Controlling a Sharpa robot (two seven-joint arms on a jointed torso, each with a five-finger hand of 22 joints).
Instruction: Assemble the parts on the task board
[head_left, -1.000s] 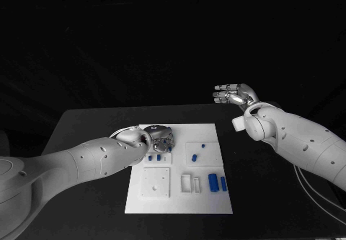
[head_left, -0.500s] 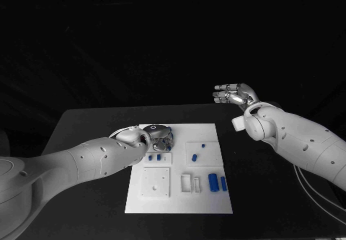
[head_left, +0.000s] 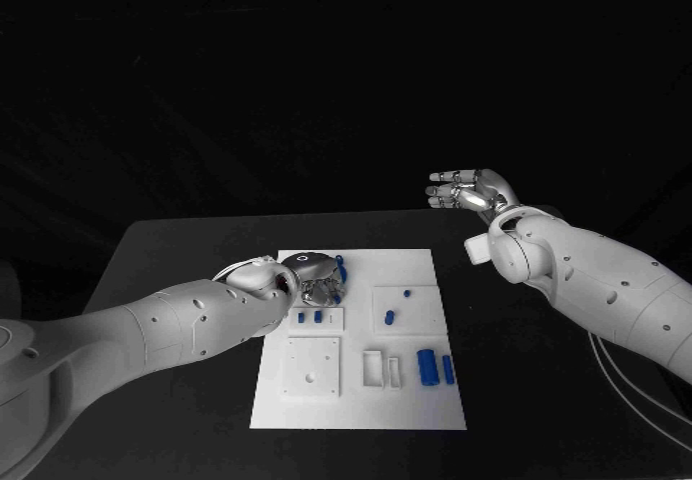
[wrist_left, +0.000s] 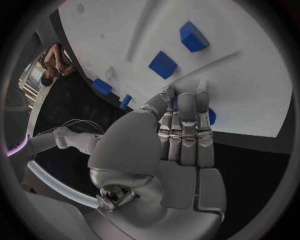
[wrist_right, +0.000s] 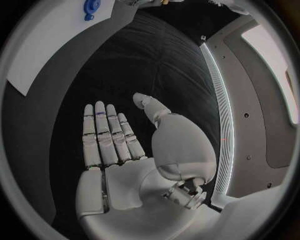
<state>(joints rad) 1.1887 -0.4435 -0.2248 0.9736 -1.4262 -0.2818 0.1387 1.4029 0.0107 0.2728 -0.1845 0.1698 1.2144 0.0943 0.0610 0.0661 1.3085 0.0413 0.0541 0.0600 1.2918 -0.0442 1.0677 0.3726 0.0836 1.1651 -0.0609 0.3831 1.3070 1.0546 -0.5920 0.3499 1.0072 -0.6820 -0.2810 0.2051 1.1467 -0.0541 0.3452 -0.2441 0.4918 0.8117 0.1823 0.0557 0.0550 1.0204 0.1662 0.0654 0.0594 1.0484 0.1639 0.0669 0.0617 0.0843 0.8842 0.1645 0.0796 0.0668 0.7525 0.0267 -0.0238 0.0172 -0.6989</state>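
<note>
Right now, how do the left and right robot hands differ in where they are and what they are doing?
The left robot hand is low over the far left part of the task board, fingers reaching down beside a blue part; the right robot hand is raised off the board, beyond the table's far right edge. The left one is at work among the parts; the right one is open and holds nothing. Both are silver hands on white arms.

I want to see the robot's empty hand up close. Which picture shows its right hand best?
The right wrist view: the right hand is close, palm showing, fingers straight, holding nothing. The head view shows the same hand small, raised above the far edge of the table. I can't pick it out in the left wrist view.
</note>
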